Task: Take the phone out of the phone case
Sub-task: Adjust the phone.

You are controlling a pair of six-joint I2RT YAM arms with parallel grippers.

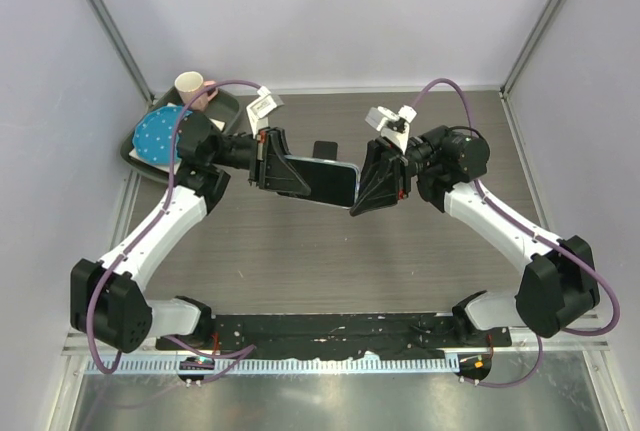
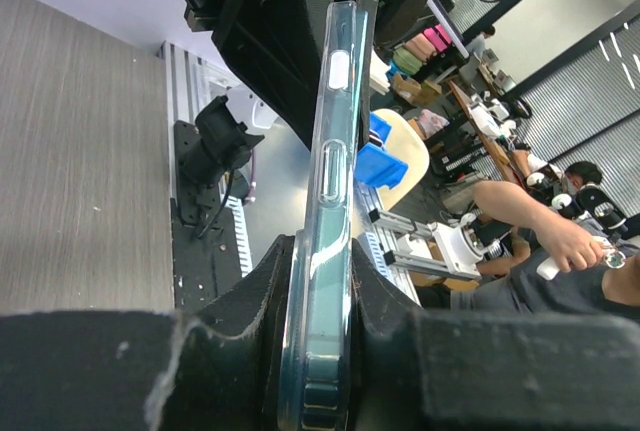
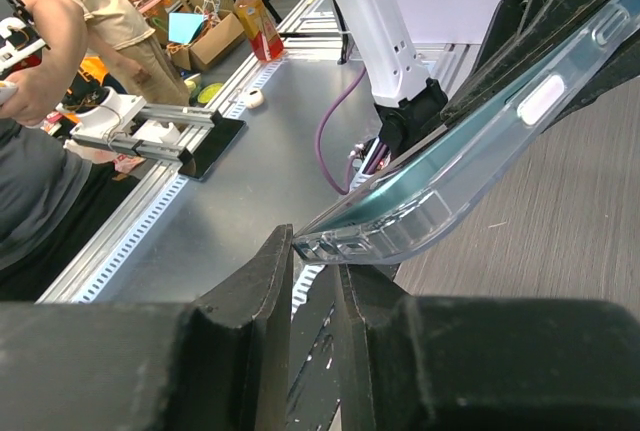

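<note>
Left tool [image 2: 322, 256] clenched on near end of clear phone case [image 2: 335, 141], edge-on above worktop [image 1: 330, 251], phone [image 1: 322, 179] mostly hidden inside (teal sliver shows), right tool [image 3: 315, 256] at far corner, fingers nearly together, gripping it

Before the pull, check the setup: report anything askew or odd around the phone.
The phone case hangs in mid-air, tilted, clamped at one end by the left hand and at the other by the right. Nothing looks damaged.

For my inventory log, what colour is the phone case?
The phone case is clear with a teal tint, best seen in the left wrist view.
</note>
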